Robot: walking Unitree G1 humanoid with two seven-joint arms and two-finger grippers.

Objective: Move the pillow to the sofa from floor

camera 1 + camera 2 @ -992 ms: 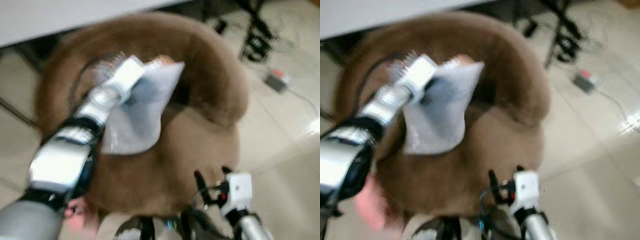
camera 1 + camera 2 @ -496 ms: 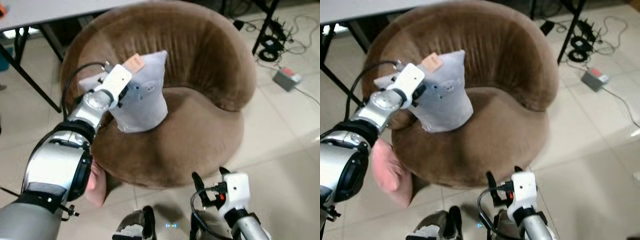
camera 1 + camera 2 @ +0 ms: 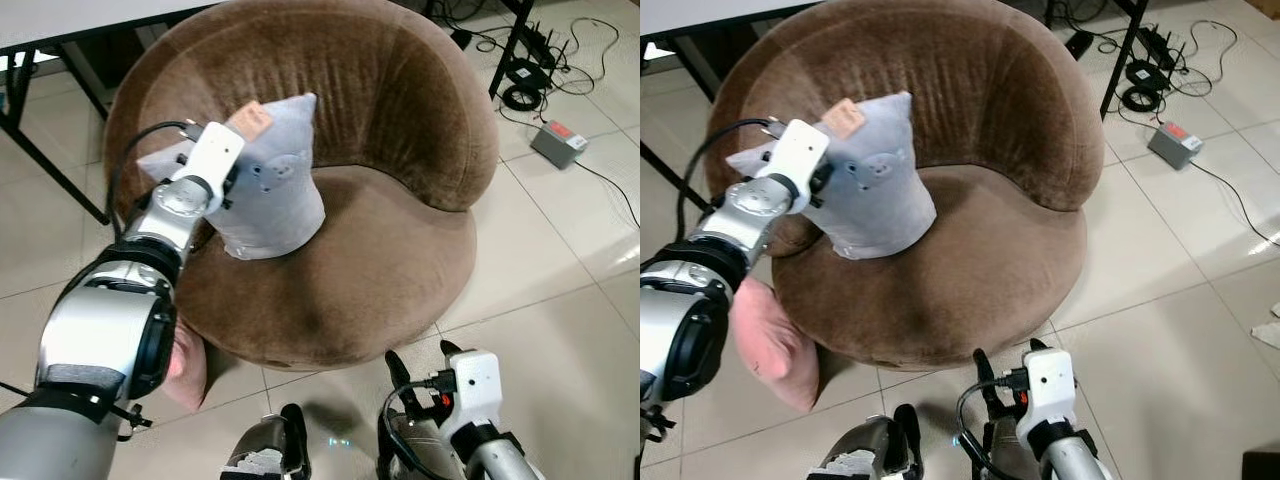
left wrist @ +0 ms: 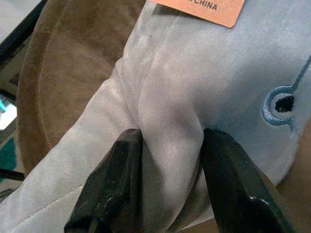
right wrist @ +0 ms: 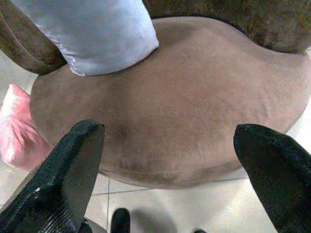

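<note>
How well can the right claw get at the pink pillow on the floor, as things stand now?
Probably not well. The pink pillow lies on the floor by the sofa's left side, under the left arm. The open right claw hangs low before the sofa's front, so it would have to cross over there.

The grey pillow's (image 4: 204, 77) orange tag (image 4: 204, 8) reads "CHINA", partly cut off.

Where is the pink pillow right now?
The pink pillow sits on the tiled floor, leaning against the brown sofa at its lower left side in the head views, below the left arm; the left gripper is pinching the grey pillow.
</note>
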